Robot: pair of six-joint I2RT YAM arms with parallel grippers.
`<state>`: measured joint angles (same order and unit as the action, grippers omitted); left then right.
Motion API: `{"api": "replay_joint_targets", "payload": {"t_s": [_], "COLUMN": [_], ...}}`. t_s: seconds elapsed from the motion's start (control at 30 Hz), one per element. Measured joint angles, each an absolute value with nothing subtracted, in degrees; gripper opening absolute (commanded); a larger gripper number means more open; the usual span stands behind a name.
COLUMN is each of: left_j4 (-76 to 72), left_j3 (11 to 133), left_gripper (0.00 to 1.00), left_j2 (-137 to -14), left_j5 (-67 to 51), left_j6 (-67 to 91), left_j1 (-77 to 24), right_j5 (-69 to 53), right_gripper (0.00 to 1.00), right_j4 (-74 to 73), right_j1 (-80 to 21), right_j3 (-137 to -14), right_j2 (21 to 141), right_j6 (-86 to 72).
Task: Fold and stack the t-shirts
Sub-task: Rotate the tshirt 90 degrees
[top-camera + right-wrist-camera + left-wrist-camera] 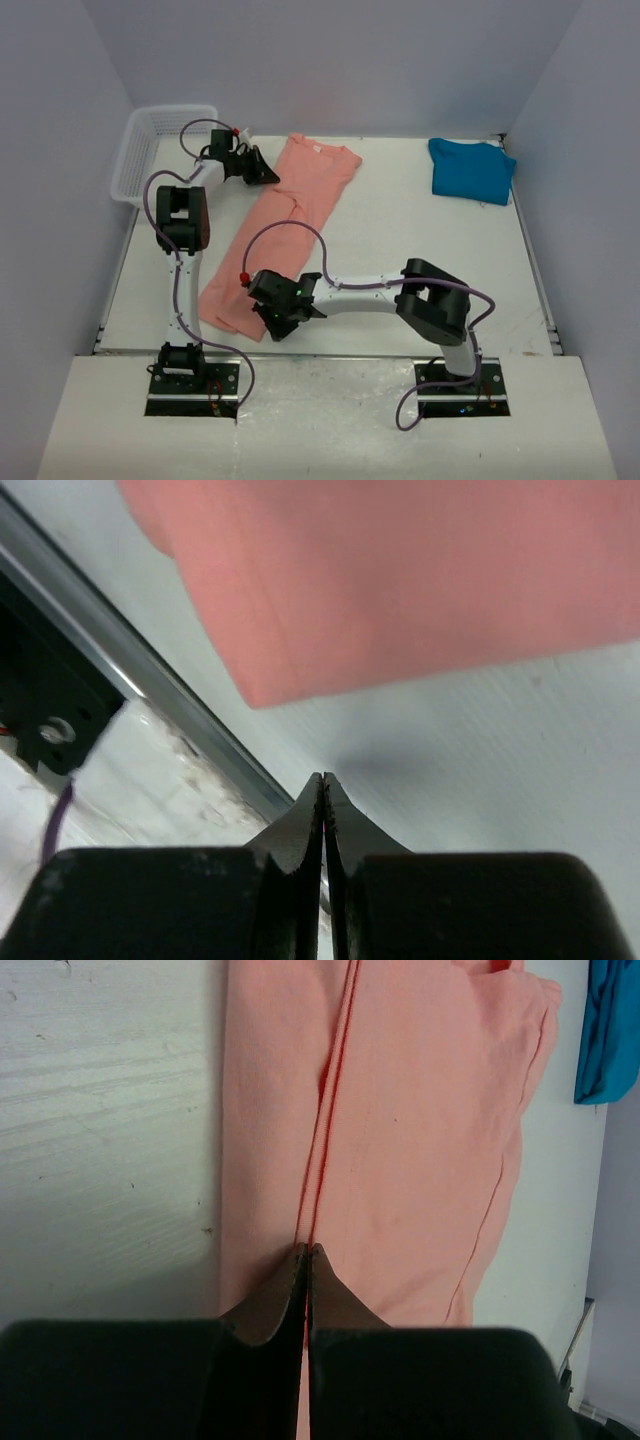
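- The white worktop [400, 250] is carrying a mesh basket [140, 160] at far left.
- The salmon-pink t-shirt [290, 215] and the teal t-shirt [470, 170] are lying outside it.
- The left end effector [307, 1250] and right end effector [322, 778] are both sitting closed.

Salmon t-shirt [290, 215] lies folded lengthwise; teal t-shirt [470, 170] folded.

White arms [365, 292] with black joints [435, 300], looping purple cables [290, 224], red plugs [243, 279], black base plates [180, 405].
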<state>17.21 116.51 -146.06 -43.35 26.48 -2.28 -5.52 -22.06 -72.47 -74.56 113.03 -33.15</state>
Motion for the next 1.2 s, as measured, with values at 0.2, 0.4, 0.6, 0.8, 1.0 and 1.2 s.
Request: {"api": "replay_joint_targets", "payload": {"t_s": [0.2,0.4,0.6,0.8,1.0,1.2], "left_j4": [17.2,17.2,17.2,17.2,17.2,17.2], "left_j3": [116.5,116.4,116.4,116.4,116.4,116.4], "left_gripper": [0.0,0.0,0.0,0.0,0.0,0.0], "left_j2": [-146.1,-146.1,-146.3,-146.3,-146.3,-146.4], "left_j5": [-43.5,-43.5,-44.2,-44.4,-44.5,-44.6], "left_j6": [26.5,26.5,26.5,26.5,26.5,26.6], "left_j1": [-2.3,-2.3,-1.7,-1.8,-2.0,-2.0], "right_j5": [-5.5,-7.7,-10.3,-12.8,-13.6,-10.0], "right_gripper": [0.0,0.0,0.0,0.0,0.0,0.0], "right_j4": [-26.0,-28.5,-29.0,-26.1,-19.2,-12.5], "right_j1": [-72.3,-71.7,-70.3,-69.4,-68.9,-68.6], "right_j3": [-88.2,-99.4,-100.9,-98.1,-92.1,-79.5], "right_j2": [117.1,120.9,125.0,129.4,127.2,120.1], "right_j6": [-27.9,-24.6,-23.3,-23.1,-25.5,-33.6]}}
